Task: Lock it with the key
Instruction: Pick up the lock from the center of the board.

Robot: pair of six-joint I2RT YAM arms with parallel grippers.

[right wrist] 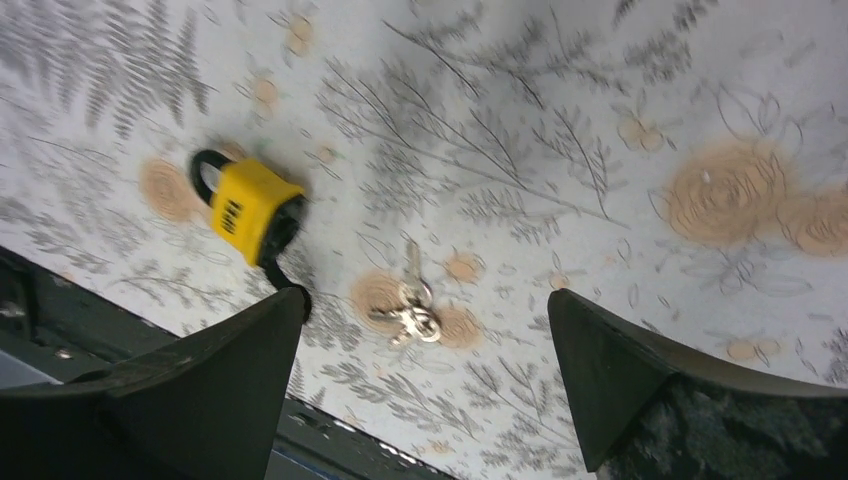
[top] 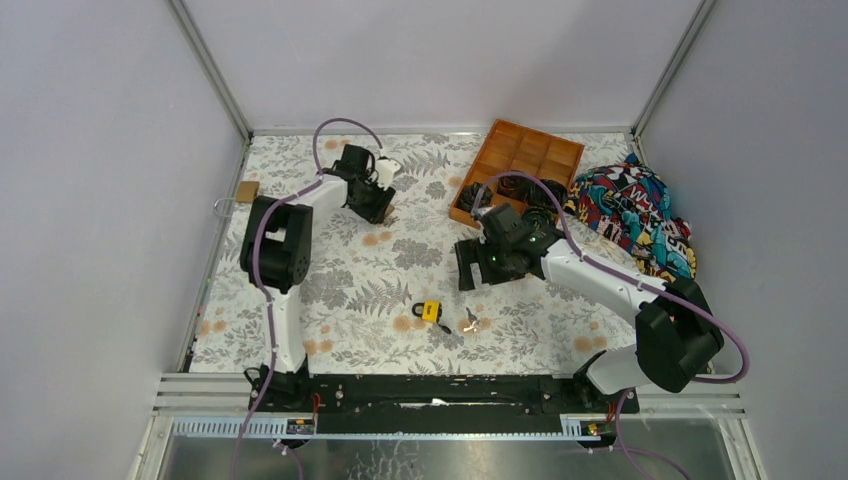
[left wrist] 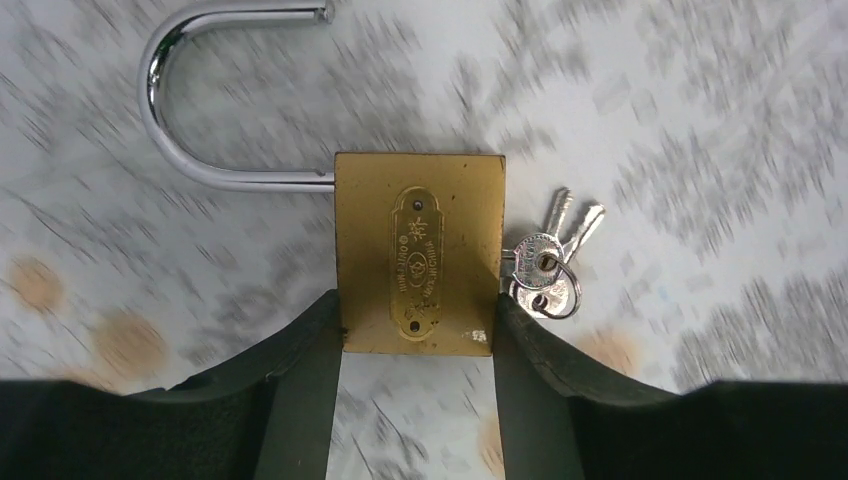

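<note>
In the left wrist view my left gripper (left wrist: 418,312) is shut on the lower sides of a brass padlock (left wrist: 420,250). Its steel shackle (left wrist: 170,110) stands open, and a bunch of small keys (left wrist: 545,270) sticks in its side. In the top view that gripper (top: 375,203) is at the back left, and the padlock it holds is hidden under it. My right gripper (top: 468,268) is open and hangs above a loose key bunch (right wrist: 410,308) and a yellow padlock (right wrist: 245,208) with a black shackle. Both lie on the floral cloth (top: 430,311).
Another brass padlock (top: 245,191) lies at the table's left edge. An orange compartment tray (top: 525,158) stands at the back right, with dark items (top: 478,190) in it. A colourful cloth (top: 640,215) is bunched at the right. The black rail (top: 430,390) runs along the near edge.
</note>
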